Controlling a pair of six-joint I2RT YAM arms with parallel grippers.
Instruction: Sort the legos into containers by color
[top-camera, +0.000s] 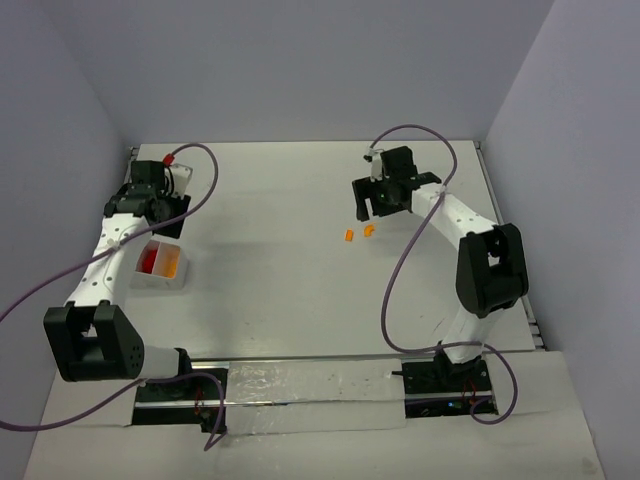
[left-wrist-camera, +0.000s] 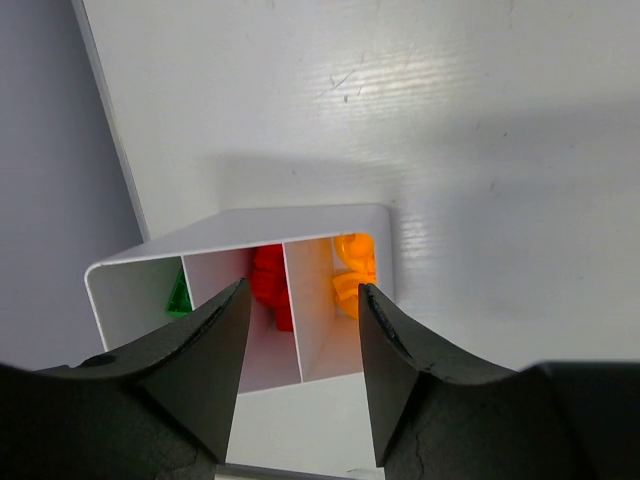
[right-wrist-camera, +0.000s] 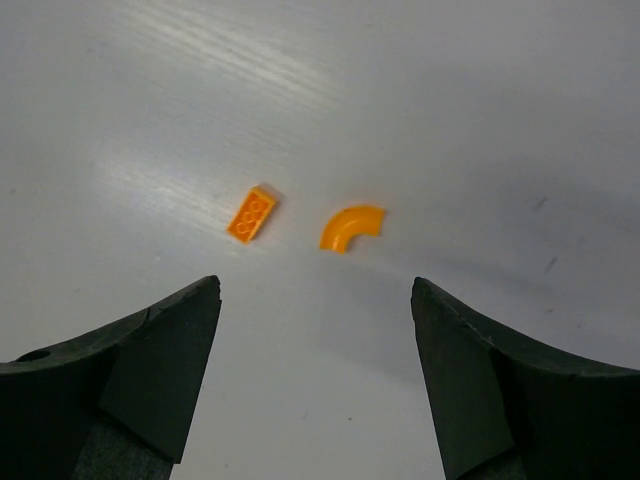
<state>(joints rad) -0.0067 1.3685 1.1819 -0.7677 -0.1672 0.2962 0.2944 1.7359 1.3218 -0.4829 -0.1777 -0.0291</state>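
Observation:
The white three-compartment tray (left-wrist-camera: 250, 225) lies under my left gripper (left-wrist-camera: 300, 290), which hangs open above it with nothing between its fingers. In the tray I see a green lego (left-wrist-camera: 178, 298), red legos (left-wrist-camera: 270, 285) and orange legos (left-wrist-camera: 355, 270), each colour in its own compartment. In the top view the tray (top-camera: 165, 285) sits at the left beneath the left gripper (top-camera: 160, 215). Two orange legos lie loose on the table: a flat studded brick (right-wrist-camera: 252, 214) and a curved piece (right-wrist-camera: 350, 226). My right gripper (right-wrist-camera: 315, 285) is open just short of them, touching neither.
The two loose orange pieces (top-camera: 348, 236) (top-camera: 369, 231) lie right of the table's middle, just below the right gripper (top-camera: 372, 208). Grey walls close the table at the back and both sides. Purple cables loop off both arms.

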